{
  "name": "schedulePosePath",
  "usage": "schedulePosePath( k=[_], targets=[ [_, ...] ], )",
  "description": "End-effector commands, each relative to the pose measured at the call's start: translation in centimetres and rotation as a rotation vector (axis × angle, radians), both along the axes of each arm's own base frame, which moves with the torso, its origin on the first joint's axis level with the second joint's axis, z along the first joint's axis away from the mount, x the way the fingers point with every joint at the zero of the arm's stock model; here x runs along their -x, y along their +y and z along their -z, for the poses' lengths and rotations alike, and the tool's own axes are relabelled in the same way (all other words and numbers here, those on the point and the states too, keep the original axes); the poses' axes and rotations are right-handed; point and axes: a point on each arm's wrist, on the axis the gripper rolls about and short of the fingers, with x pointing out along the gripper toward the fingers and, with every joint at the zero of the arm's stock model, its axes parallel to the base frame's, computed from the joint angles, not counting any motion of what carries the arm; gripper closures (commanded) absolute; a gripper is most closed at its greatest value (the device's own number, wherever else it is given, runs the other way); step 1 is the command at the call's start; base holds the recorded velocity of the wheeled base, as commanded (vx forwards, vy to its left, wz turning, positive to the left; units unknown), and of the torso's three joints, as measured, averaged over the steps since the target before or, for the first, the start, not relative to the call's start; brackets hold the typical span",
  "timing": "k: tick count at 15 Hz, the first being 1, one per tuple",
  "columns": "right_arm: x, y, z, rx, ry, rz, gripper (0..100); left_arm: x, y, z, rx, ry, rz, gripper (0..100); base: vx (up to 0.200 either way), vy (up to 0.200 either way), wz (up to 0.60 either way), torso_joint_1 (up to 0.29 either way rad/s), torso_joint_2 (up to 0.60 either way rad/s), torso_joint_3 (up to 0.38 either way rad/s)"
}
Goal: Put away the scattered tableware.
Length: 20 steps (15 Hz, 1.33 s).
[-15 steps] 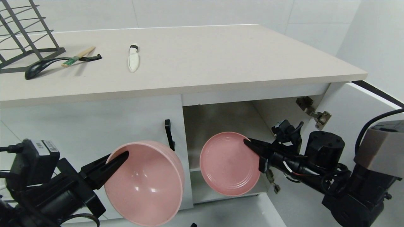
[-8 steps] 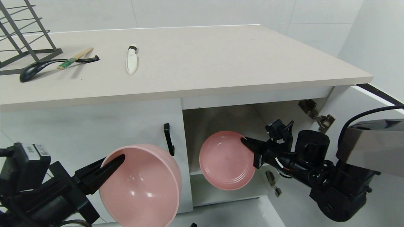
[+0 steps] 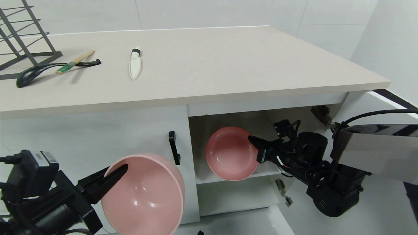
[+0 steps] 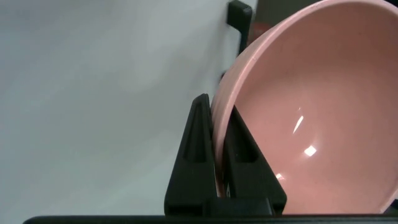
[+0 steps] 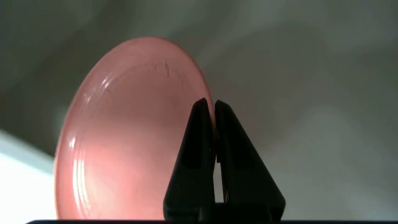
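While left fingers (image 3: 107,176) pinch the rim of the bowl (image 3: 147,202), right fingers (image 3: 256,143) clamp the rim of the plate (image 3: 228,156).

The plate (image 3: 230,153) is in the cabinet (image 3: 222,120) above its shelf (image 3: 203,179), the bowl (image 3: 143,195) left of it before the door (image 3: 98,137).

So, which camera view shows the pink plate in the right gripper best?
The head view: almost the whole pink plate shows, tilted inside the open cabinet, with the right gripper on its rim. The right wrist view gives a close look at the pinched rim. The left wrist view looks at the pink bowl.
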Motion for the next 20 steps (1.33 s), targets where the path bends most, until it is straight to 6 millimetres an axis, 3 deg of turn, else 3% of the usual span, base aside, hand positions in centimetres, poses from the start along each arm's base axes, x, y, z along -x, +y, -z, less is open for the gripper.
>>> schedulePosePath(
  k=[1, 6, 12, 20],
  targets=[
    [-0.4, -0.1, 0.8, 0.004, 0.013, 0.008, 100, 0.0, 0.0, -0.1, 0.003, -0.004, 0.001, 100, 0.0, 0.0, 0.0, 0.0, 0.0, 0.0],
    [-1.0, -0.1, 1.9, 0.004, 0.032, 0.017, 100, -0.1, 0.0, 0.0, 0.0, 0.002, -0.001, 100, 0.0, 0.0, 0.0, 0.0, 0.0, 0.0],
    [-3.5, 0.2, 3.3, -0.039, 0.013, 0.037, 100, -0.2, -0.1, 0.1, -0.005, 0.011, -0.001, 100, 0.0, 0.0, 0.0, 0.0, 0.0, 0.0],
    [-5.6, -1.4, 4.9, -0.043, 0.002, 0.093, 100, -0.3, -0.1, 0.3, -0.009, 0.018, -0.001, 100, 0.0, 0.0, 0.0, 0.0, 0.0, 0.0]
  ],
)
